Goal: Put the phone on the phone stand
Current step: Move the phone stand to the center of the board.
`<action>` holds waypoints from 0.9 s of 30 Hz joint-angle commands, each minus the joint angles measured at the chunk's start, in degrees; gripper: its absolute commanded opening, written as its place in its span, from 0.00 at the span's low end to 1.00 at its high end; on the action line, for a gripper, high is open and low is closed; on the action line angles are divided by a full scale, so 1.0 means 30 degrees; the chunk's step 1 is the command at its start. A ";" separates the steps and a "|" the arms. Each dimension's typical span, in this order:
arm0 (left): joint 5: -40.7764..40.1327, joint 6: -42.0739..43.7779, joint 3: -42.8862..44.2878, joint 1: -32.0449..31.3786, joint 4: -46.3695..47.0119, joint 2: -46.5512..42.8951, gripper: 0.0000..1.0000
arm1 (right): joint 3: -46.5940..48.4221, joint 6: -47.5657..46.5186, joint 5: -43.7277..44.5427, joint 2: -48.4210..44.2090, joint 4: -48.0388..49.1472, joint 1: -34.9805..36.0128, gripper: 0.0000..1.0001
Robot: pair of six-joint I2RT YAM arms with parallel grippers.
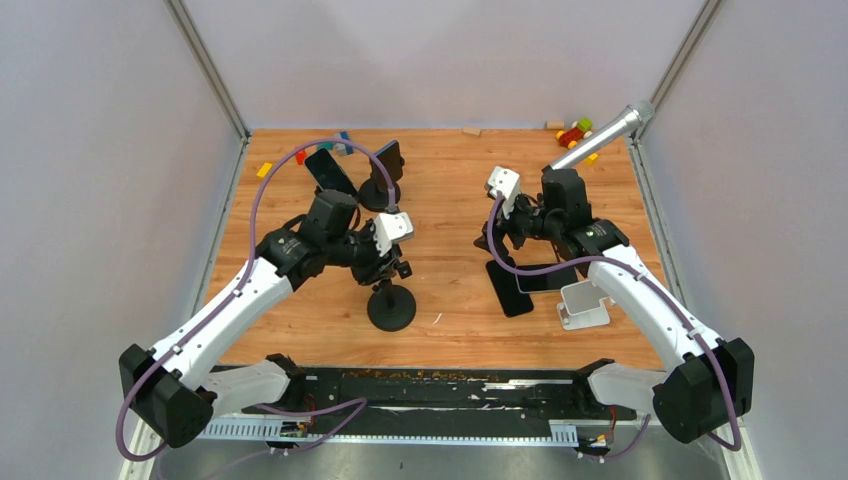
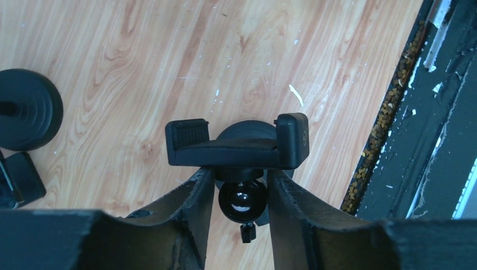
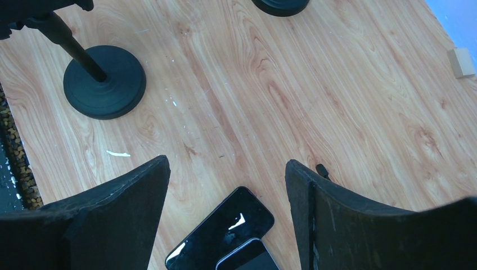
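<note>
The black phone stand point(image 1: 391, 305) has a round base, a thin post and a clamp head point(image 2: 236, 143). My left gripper point(image 1: 388, 268) is at its top. In the left wrist view its fingers point(image 2: 194, 197) close on the neck and ball joint just under the empty clamp. A black phone point(image 1: 508, 287) lies flat on the table, with a second phone point(image 1: 547, 278) overlapping its end. My right gripper point(image 1: 489, 240) hovers open above them. In the right wrist view the black phone point(image 3: 219, 228) and the second phone point(image 3: 250, 260) lie between its fingers. The stand's base point(image 3: 104, 81) shows at the upper left.
A second black stand point(image 1: 378, 193) at the back left carries dark phones point(image 1: 330, 170). A white bracket point(image 1: 583, 305) sits right of the phones. A silver cylinder point(image 1: 605, 135), toy blocks point(image 1: 576, 132) and a small wood block point(image 1: 471, 131) lie along the back edge.
</note>
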 commanded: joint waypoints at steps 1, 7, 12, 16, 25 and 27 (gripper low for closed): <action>0.1093 0.1304 -0.0095 -0.0009 0.0456 0.0321 0.42 | 0.0095 -0.0382 -0.0450 -0.0160 0.0128 0.0012 0.76; 0.2555 0.3020 0.0017 -0.0011 -0.0151 0.0363 0.22 | 0.0094 -0.0385 -0.0451 -0.0211 0.0109 0.0015 0.76; 0.3433 0.4449 0.0177 -0.0013 -0.0271 0.0110 0.12 | 0.0064 -0.0478 -0.0230 -0.0277 0.0125 0.0016 0.76; 0.3724 0.5177 0.0436 -0.0001 -0.0170 -0.0004 0.04 | 0.0042 -0.0664 -0.0028 -0.0307 0.0129 0.0008 0.76; 0.4209 0.5761 0.0929 0.0009 -0.0889 0.0843 0.07 | -0.0179 -0.1384 0.0567 -0.0336 0.0115 0.0006 0.76; 0.4162 0.5552 0.0862 -0.0010 -0.0807 0.0747 0.09 | -0.0239 -0.1476 0.0551 -0.0308 0.0127 -0.0019 0.76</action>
